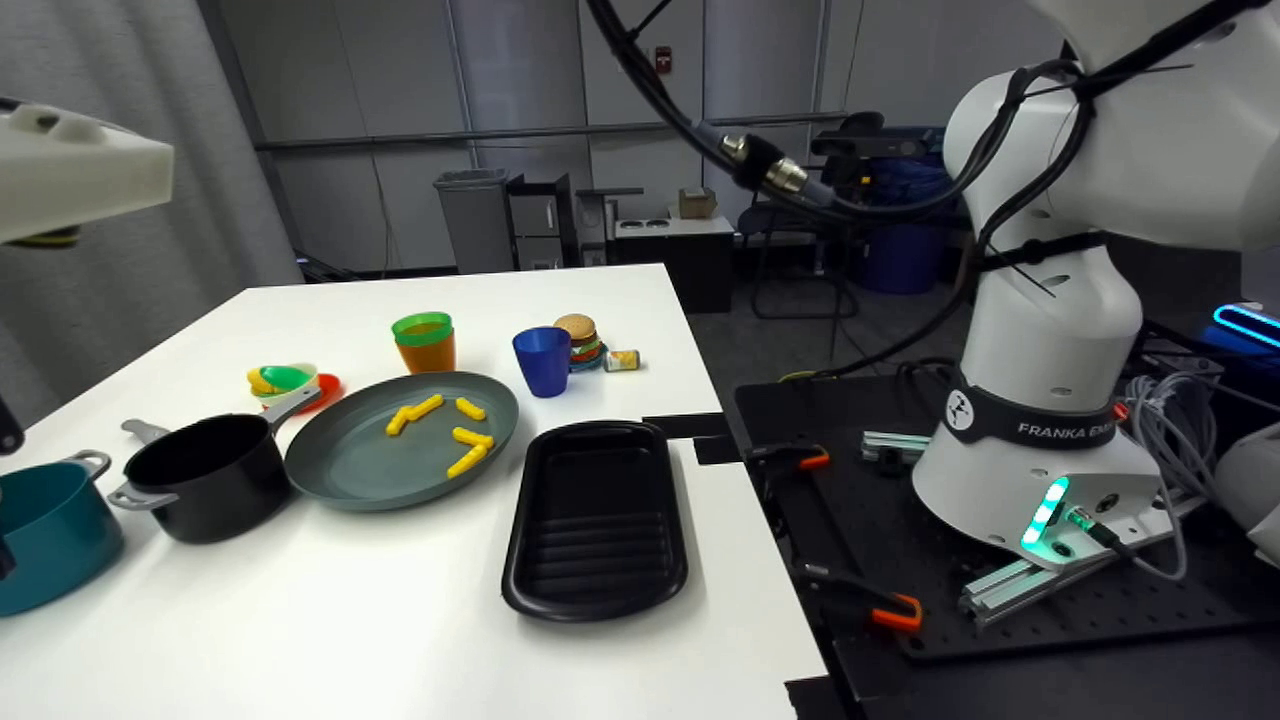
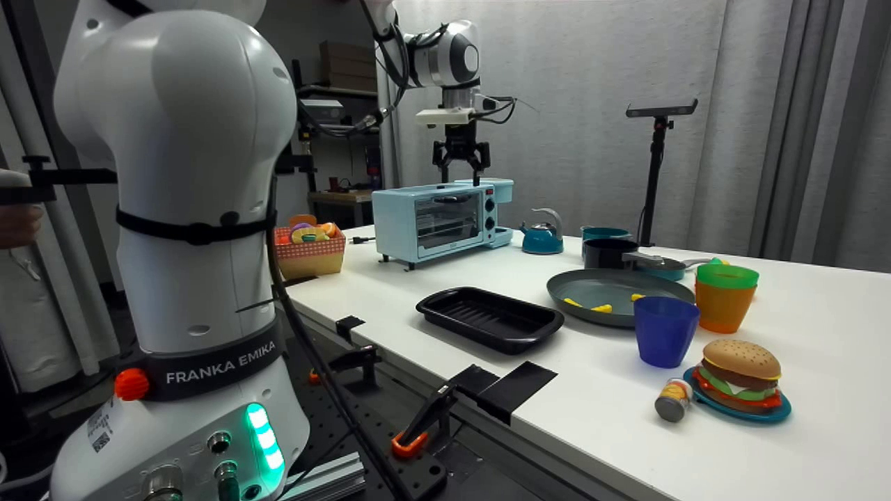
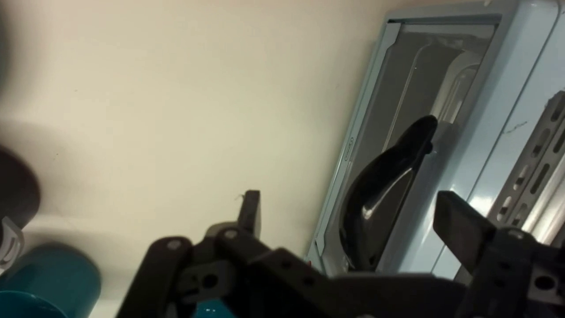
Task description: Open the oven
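I have the black two-fingered gripper [image 2: 460,179] pointing straight down above the pale blue, box-shaped toaster oven [image 2: 404,224], its jaws standing wide apart. In the wrist view, one finger [image 3: 250,212] hangs over the white tabletop [image 3: 198,110] in front of the oven and the other over the oven's top, with the curved black door handle [image 3: 376,179] showing between them; I cannot tell whether either tip touches anything. The dark see-through oven door [image 2: 449,221] is closed.

In an exterior view the oven stands at the far left of the tabletop, a tan basket with red checked trim [image 2: 310,261] holding toy food [image 2: 308,234] to its left and a teal kettle with a grey handle [image 2: 543,240] to its right. Nearer lies a black, rectangular baking dish with a ridged floor [image 2: 491,320], with a round grey-green pan [image 1: 370,465] beside it holding short yellow sticks [image 1: 467,461]. At the near right I have a translucent blue cup [image 2: 665,341], a green-topped orange cup [image 2: 724,306] beyond it, and a toy hamburger [image 2: 739,372] on a teal plate [image 2: 755,416], a small cylindrical can [image 2: 673,400] just beside.
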Motion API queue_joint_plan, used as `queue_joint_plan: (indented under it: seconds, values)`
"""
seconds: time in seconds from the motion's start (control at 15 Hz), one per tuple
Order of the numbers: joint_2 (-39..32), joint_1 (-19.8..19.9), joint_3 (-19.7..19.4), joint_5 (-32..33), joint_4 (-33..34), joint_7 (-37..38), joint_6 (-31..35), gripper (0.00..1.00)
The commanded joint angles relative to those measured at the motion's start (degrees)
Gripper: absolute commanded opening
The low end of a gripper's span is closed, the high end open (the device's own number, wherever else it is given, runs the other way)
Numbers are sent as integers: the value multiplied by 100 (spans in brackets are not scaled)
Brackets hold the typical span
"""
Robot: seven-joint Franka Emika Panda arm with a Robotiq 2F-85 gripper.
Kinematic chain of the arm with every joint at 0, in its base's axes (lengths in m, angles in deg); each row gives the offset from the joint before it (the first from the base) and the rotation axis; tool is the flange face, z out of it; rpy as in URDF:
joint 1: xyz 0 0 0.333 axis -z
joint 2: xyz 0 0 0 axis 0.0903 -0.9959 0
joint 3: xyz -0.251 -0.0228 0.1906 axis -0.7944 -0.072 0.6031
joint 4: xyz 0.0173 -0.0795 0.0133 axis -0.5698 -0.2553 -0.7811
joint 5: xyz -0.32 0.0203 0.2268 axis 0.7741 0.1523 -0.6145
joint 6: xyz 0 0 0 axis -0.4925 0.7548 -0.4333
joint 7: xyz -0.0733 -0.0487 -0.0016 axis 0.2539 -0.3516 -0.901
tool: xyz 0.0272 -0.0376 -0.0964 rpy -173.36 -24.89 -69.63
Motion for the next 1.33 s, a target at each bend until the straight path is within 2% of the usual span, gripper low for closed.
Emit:
queue_joint_plan:
  seconds: [0.0, 1.27]
  values:
    - [-247, -139, -129, 126, 309, 126, 9, 100]
    - [-788, -151, -240, 76, 755, 55, -15, 100]
